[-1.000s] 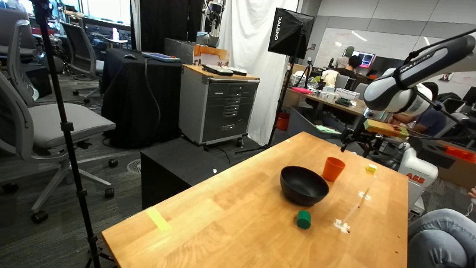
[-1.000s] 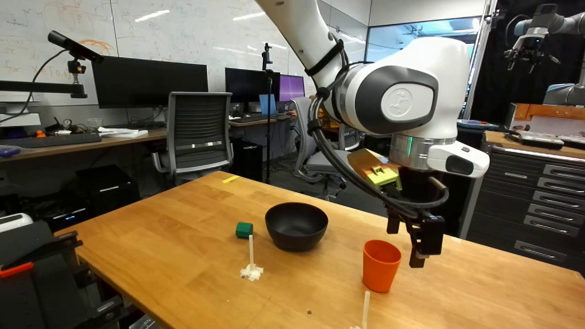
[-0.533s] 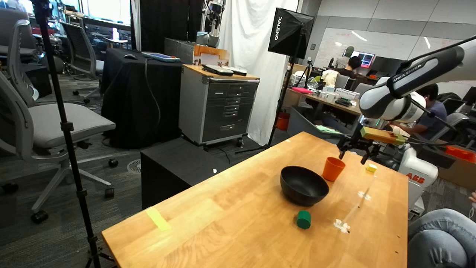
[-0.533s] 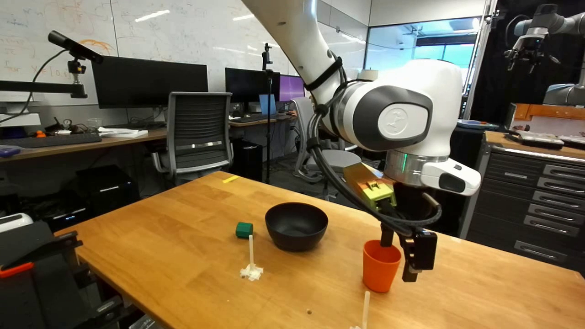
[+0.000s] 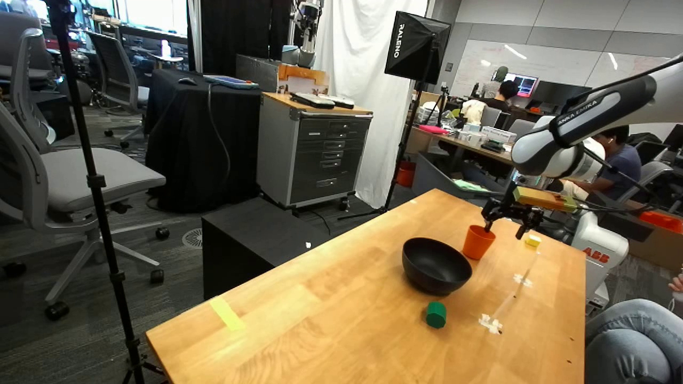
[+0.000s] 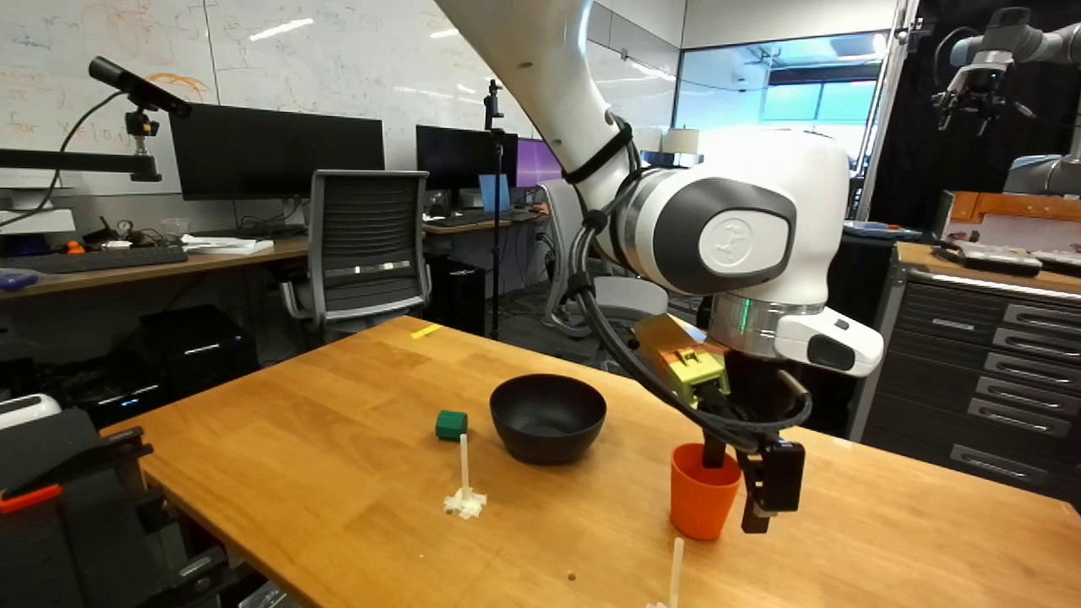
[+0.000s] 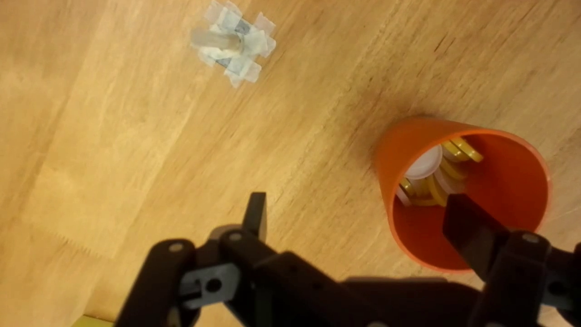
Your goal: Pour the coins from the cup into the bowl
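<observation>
Wood forms the table (image 6: pixel 296 473), on which the black bowl (image 6: pixel 547 422), the presumed pouring target, stands. Spread wide, the gripper (image 7: pixel 356 204) holds nothing. We relate it to the orange cup (image 6: pixel 703 502), upright on the table near the bowl, long axis vertical: the cup sits under one side of the gripper, not midway, so that one wall falls between the fingers (image 7: pixel 474 234). One finger is at the mouth, how deep we cannot tell; its partner is outside, apart from the wall. Closing there is, we judge, the next move. We see the coins (image 7: pixel 436 188), yellow and white, lying inside the cup.
</observation>
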`<state>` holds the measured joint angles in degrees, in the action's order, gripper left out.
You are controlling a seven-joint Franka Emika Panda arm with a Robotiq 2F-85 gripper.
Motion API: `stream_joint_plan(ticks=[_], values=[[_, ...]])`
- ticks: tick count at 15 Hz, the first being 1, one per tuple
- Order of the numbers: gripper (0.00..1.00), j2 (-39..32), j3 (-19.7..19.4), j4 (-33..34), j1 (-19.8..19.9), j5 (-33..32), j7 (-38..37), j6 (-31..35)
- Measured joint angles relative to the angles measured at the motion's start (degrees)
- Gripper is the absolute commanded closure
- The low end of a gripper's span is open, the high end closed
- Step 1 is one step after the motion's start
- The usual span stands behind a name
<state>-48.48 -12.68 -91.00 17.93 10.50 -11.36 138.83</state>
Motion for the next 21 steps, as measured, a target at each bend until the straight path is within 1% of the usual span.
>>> stream_joint_plan(ticks=[10,11,12,14,16,21], values=[[0.0,-2.98,0.0,3.31,-0.14,-0.02,-2.53,-0.09],[0.04,-3.27,0.03,3.69,-0.2,-0.02,-2.87,-0.14],[0.25,-3.55,0.05,4.04,-0.31,-0.02,-3.22,-0.23],[0.32,-4.03,0.07,4.65,-0.63,-0.02,-3.84,-0.46],[0.49,-4.27,0.19,5.0,-0.94,-0.02,-4.39,-0.58],[0.87,-4.35,0.51,5.34,-1.15,0.22,-6.49,-0.89]])
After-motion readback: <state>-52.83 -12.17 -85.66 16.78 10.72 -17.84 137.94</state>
